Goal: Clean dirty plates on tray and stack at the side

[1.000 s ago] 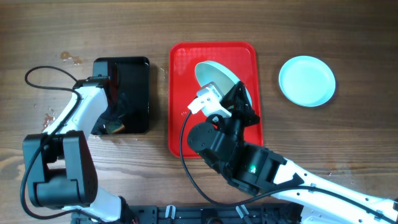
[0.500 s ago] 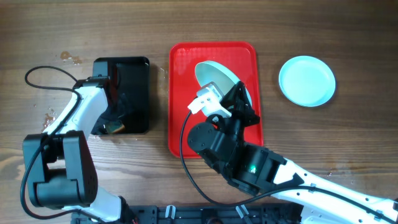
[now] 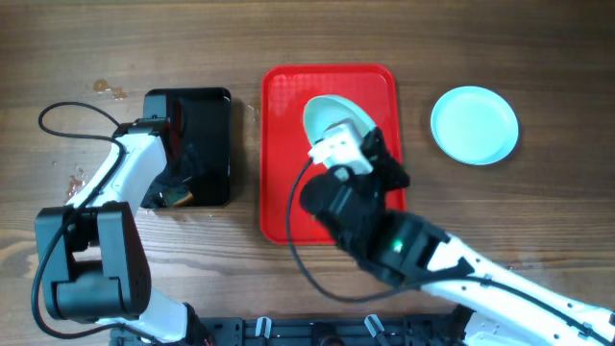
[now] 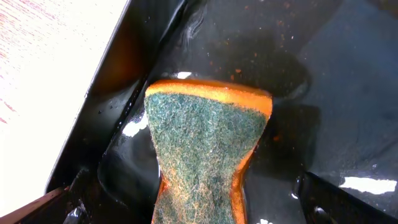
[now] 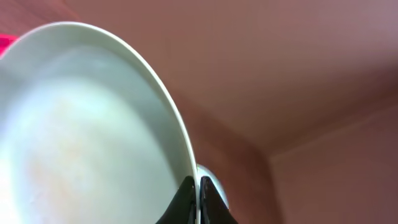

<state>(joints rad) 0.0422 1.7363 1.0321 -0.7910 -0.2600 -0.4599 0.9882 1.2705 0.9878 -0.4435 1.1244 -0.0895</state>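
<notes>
My right gripper (image 3: 368,146) is shut on the rim of a pale-blue plate (image 3: 332,113) and holds it tilted on edge above the red tray (image 3: 283,96). In the right wrist view the fingers (image 5: 198,194) pinch the plate's rim (image 5: 93,137), and a pale curved sliver (image 5: 217,186) shows just behind them. A second plate (image 3: 474,125) lies flat on the table right of the tray. My left gripper (image 3: 176,195) is open over a green-and-orange sponge (image 4: 202,143) down in the wet black tray (image 3: 207,106).
The black tray stands left of the red tray, with a narrow gap between them. The left arm's cable (image 3: 67,120) loops over the table at the far left. Small wet spots (image 3: 108,89) lie near the black tray's back left corner.
My right arm has shifted a little to the right, with the tilted plate still in its grip. The left arm and the sponge have not moved.
</notes>
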